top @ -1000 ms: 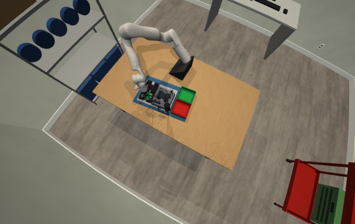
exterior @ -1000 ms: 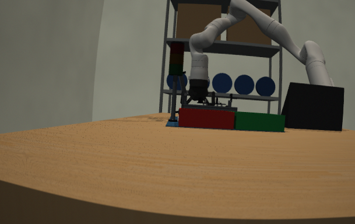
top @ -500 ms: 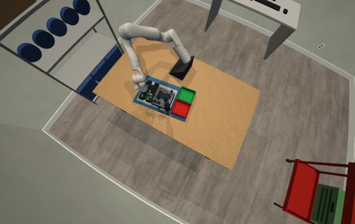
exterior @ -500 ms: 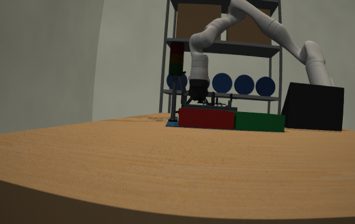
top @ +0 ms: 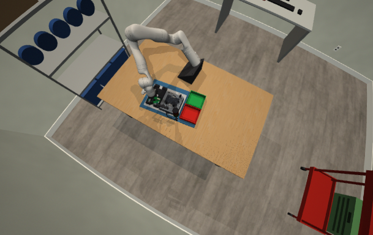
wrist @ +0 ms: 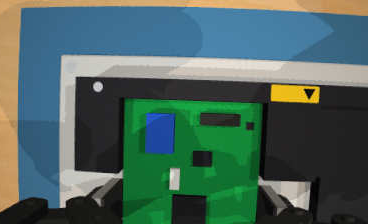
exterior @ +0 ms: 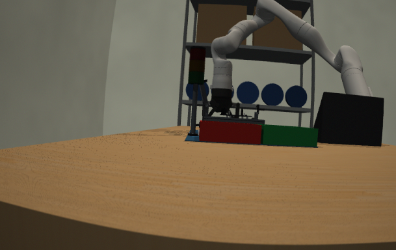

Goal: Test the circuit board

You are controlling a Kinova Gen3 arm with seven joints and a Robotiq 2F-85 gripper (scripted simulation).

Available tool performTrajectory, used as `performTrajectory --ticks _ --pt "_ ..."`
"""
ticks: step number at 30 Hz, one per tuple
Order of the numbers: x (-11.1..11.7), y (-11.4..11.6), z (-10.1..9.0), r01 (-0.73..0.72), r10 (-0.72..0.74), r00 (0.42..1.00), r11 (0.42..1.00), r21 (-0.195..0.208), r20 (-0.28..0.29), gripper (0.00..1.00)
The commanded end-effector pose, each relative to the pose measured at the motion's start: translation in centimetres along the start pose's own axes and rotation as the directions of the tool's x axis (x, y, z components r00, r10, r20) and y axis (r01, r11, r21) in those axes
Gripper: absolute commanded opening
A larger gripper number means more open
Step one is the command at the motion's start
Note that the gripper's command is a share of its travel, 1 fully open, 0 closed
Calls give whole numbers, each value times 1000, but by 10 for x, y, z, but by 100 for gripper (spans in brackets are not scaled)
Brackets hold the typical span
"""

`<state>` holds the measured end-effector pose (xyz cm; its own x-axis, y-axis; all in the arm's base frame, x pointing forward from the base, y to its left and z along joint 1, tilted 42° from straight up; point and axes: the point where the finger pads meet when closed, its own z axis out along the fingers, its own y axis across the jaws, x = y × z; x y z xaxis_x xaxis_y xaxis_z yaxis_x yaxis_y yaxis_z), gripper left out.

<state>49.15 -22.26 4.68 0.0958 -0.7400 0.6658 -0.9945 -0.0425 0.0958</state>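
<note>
The green circuit board [wrist: 225, 172] [top: 157, 100] lies component side up in the black tray [wrist: 96, 135], with blue, black and small white parts on top. My gripper [wrist: 189, 199] [exterior: 222, 112] is open and points down over the board, one finger close beside each long edge; any contact is unclear. The tester [top: 173, 100] stands beside the tray; its pins, hook tab and lone post are too small to tell. The signal light [top: 176, 112] [exterior: 197, 66] shows no bright colour. The green bin [top: 195, 100] [exterior: 289, 135] and red bin [top: 190, 114] [exterior: 230, 132] look empty from above.
A blue mat [wrist: 40, 100] lies under the tray and tester on the wooden table [top: 231, 107]. A yellow label [wrist: 287, 93] with a black triangle is on the tray's rim. A black block [top: 190, 72] [exterior: 351, 118] carries the arm's base behind the bins.
</note>
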Motion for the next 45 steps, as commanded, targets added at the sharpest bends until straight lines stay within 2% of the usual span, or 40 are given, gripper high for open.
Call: performTrajectory --ticks 1,6,7,18,19,45 --pt "0 -1 -1 0 0 1000 1000 2 0 83" --pt "0 -1 -1 0 0 1000 1000 2 0 83" --pt "0 -1 -1 0 0 1000 1000 2 0 80" --pt "0 -1 -1 0 0 1000 1000 2 0 80" --pt "0 -1 -1 0 0 1000 1000 2 0 77" --pt "0 -1 -1 0 0 1000 1000 2 0 77"
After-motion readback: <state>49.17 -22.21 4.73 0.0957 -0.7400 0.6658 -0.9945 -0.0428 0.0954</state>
